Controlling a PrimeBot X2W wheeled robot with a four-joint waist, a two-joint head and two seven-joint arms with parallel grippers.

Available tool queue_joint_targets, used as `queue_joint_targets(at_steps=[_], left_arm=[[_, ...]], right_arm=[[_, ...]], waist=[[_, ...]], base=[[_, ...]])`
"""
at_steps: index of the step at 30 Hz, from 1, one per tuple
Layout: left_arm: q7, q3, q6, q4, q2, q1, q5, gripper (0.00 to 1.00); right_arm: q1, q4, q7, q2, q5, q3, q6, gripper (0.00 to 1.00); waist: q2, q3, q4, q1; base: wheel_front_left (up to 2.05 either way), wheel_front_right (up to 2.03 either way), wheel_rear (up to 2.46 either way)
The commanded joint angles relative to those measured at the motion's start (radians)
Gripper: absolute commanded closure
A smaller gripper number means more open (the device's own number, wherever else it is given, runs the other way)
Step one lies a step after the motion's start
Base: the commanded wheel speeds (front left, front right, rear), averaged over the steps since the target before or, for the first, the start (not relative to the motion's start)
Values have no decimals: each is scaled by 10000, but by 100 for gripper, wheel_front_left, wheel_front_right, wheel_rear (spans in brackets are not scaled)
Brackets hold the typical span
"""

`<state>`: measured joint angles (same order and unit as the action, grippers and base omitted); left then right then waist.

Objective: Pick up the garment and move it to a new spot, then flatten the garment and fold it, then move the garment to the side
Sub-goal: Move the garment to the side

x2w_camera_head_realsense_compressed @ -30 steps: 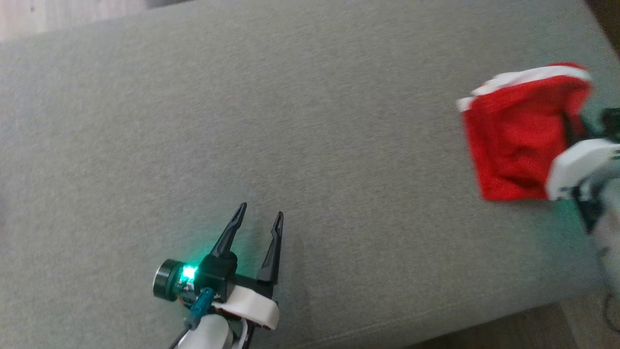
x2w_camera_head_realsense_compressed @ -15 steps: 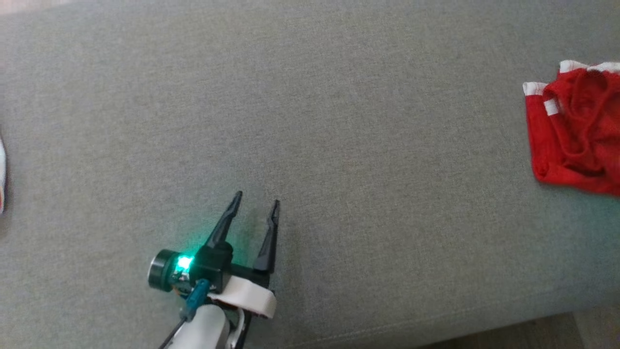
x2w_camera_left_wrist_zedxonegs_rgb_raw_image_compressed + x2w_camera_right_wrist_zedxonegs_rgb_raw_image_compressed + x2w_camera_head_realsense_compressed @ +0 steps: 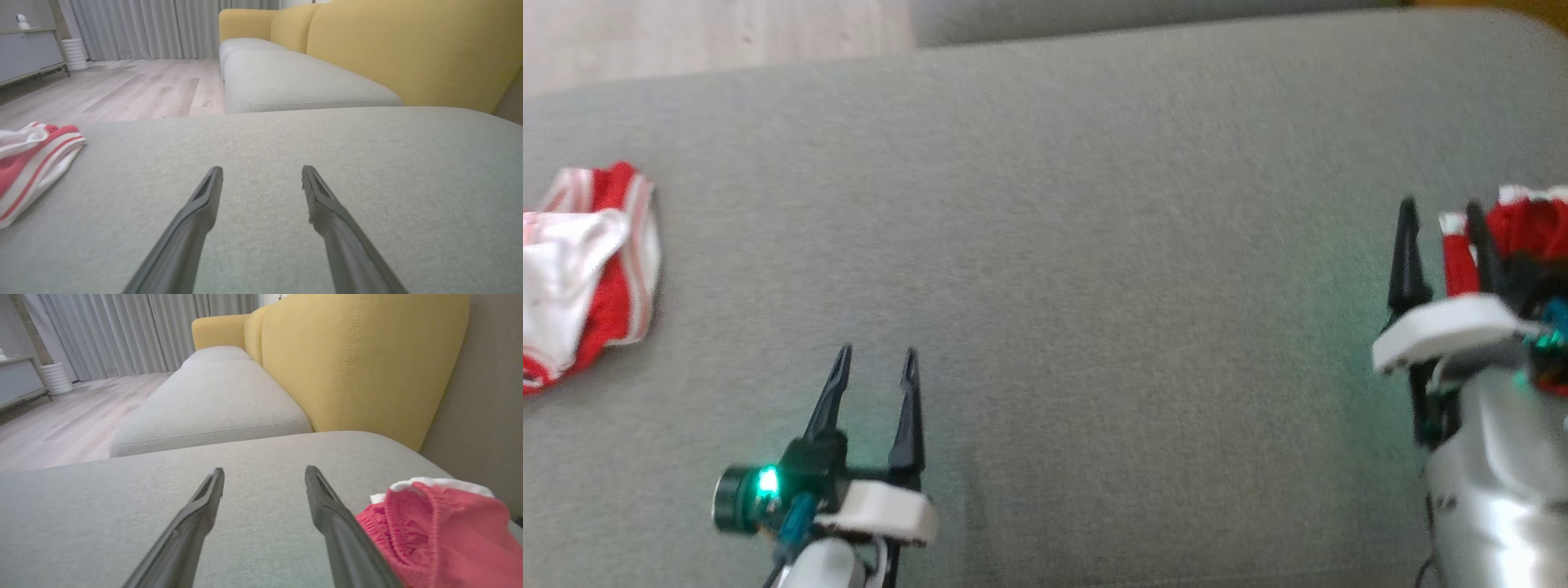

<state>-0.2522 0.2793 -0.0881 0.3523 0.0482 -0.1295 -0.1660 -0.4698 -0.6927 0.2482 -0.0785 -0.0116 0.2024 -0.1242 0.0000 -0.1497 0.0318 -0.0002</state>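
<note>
The garment (image 3: 1531, 229) is a crumpled red piece with white trim, lying at the far right of the grey sofa cushion (image 3: 1094, 245). My right gripper (image 3: 1440, 208) stands open just left of it, its fingers raised clear of the cloth. In the right wrist view the garment (image 3: 433, 535) bunches beside the right finger, with nothing between the fingers of the gripper (image 3: 264, 470). My left gripper (image 3: 878, 351) is open and empty over bare cushion at the lower left, as the left wrist view of this gripper (image 3: 262, 168) confirms.
A second garment (image 3: 588, 269), red with white stripes, lies at the cushion's far left, and this striped garment (image 3: 28, 159) is left of my left fingers. A yellow backrest (image 3: 359, 363) rises on the right. Wooden floor (image 3: 686, 33) lies beyond the cushion's far edge.
My right gripper let go of the red garment, which dropped onto the cushion, and now stands open beside it. The head camera swung, bringing the striped garment into view.
</note>
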Motion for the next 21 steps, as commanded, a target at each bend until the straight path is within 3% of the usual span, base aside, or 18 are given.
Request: queue_joint_targets(at_steps=[1,7,21], left_arm=[[-95,-505,-30,-231,20,32,115,0],[-95,-1026,-34,-17,20,445,152,0],[-95,-1982,-206,40,20,1022,144,0]], right_arm=[[114,444,134,102,-110,-360,-65,0],[1115,638,134,266,-468,-532,-65,0],[2496,1171,135,281,-1695,-2251,-65,0]], waist=[[0,483,-409,2],[0,937,-647,2],[0,1686,-762,2]], base=[[0,0,0],[0,0,0],[0,0,0]])
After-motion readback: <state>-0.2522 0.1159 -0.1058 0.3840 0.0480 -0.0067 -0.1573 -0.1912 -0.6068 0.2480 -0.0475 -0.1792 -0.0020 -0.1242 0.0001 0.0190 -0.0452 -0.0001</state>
